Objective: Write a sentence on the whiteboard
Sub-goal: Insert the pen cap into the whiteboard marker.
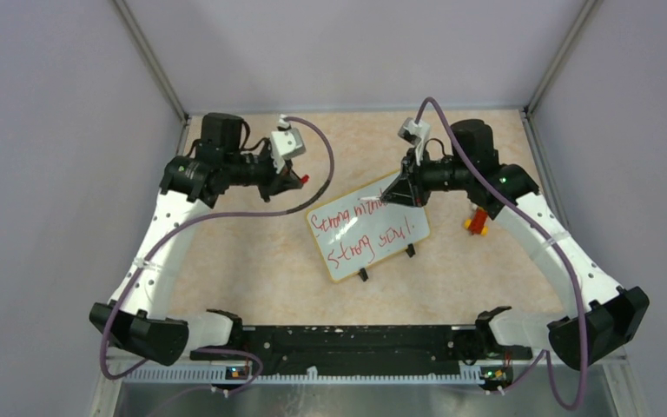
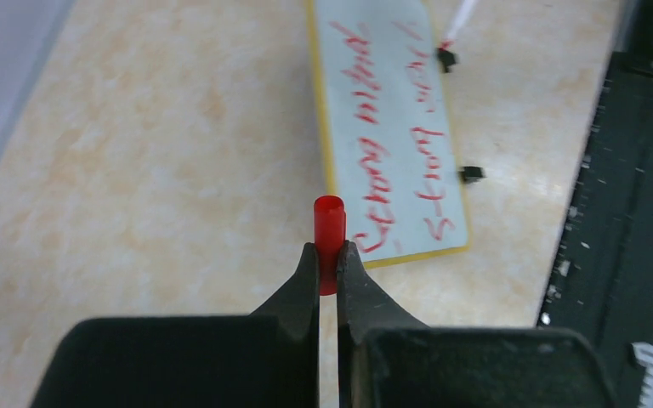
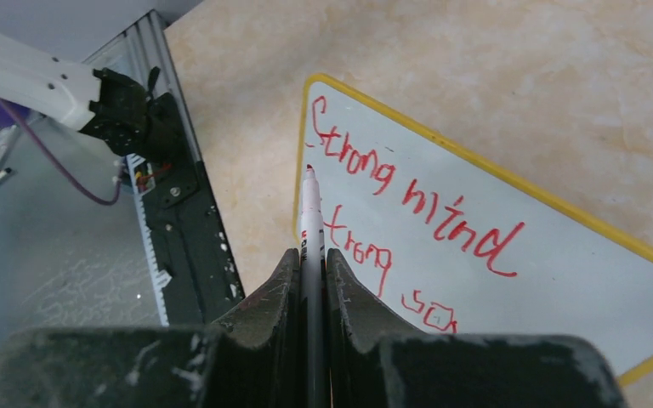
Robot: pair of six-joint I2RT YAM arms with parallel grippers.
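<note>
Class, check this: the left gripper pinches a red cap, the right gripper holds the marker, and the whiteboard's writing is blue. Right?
No: the sentence on the whiteboard is red, not blue; the right wrist view shows it. The rest holds.

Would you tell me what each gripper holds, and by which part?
The left gripper pinches the red cap by its near end; the right gripper clamps the marker around its barrel.
</note>
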